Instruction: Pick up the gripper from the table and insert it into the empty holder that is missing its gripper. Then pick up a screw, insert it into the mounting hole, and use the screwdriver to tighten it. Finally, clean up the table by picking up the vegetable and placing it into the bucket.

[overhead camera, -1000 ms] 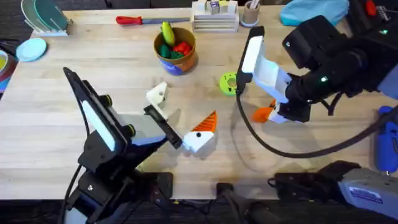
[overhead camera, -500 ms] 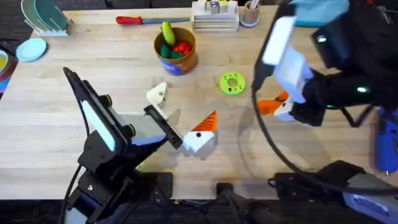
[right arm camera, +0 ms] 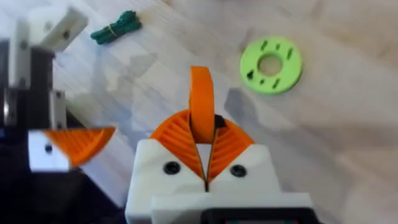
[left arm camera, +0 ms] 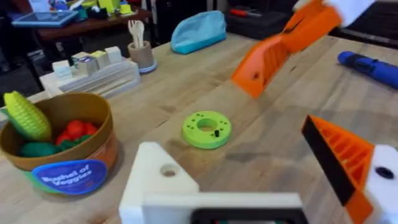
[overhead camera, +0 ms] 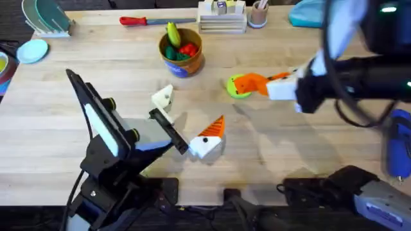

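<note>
My right gripper (overhead camera: 282, 86) (right arm camera: 202, 146) is shut on the orange gripper tip (overhead camera: 252, 83) (right arm camera: 201, 106) (left arm camera: 273, 53), held in the air over the green disc. My left gripper (overhead camera: 185, 117) (left arm camera: 255, 174) stands open low over the table (overhead camera: 302, 147). One of its fingers is the bare white holder (overhead camera: 161, 97) (left arm camera: 158, 180) (right arm camera: 56, 28); the other carries an orange tip (overhead camera: 210, 133) (left arm camera: 345, 165). The dark-green vegetable (right arm camera: 115, 28) lies on the wood near the holder. The bucket (overhead camera: 182, 52) (left arm camera: 62, 146) holds toy corn and a red toy. The blue screwdriver (overhead camera: 398, 144) (left arm camera: 370, 65) lies at the right edge.
A flat green ring-shaped disc (overhead camera: 237, 86) (left arm camera: 206, 129) (right arm camera: 271, 65) with small dark marks lies mid-table. A red-handled tool (overhead camera: 138, 20), a block tray (overhead camera: 221, 19) and a cup (overhead camera: 258, 14) line the far edge. Blue dishes (overhead camera: 35, 38) sit at the far left.
The right arm has risen and swung, carrying the orange tip from the table surface up and left to above the green disc. The left arm has not moved.
</note>
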{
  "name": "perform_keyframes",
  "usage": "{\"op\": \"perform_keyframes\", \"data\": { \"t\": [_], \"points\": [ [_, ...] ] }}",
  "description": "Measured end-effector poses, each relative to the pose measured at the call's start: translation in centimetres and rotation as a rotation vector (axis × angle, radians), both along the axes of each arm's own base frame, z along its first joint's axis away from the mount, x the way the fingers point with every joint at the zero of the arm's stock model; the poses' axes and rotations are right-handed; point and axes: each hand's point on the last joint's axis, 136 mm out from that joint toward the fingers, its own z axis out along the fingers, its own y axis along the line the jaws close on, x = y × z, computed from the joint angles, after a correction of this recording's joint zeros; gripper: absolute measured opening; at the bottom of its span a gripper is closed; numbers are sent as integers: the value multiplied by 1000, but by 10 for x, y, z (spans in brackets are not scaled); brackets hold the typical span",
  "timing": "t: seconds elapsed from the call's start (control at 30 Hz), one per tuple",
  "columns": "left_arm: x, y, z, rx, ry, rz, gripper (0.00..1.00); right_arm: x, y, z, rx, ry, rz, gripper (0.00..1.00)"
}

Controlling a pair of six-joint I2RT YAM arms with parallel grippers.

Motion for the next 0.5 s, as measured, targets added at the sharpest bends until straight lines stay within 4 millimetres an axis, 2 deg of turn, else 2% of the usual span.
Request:
{"op": "perform_keyframes", "data": {
  "t": [0.1, 0.2, 0.5],
  "points": [
    [-5, -4, 1, -4, -3, -37, 993, 5, 7, -24, 48, 206, -124, 9],
    [-12, -10, 1, -6, -1, -90, 993, 4, 21, -41, 103, 372, -164, 9],
    [-27, -19, 2, -43, 48, -191, 993, -11, 69, -49, 321, 705, -45, 9]
  ]
}}
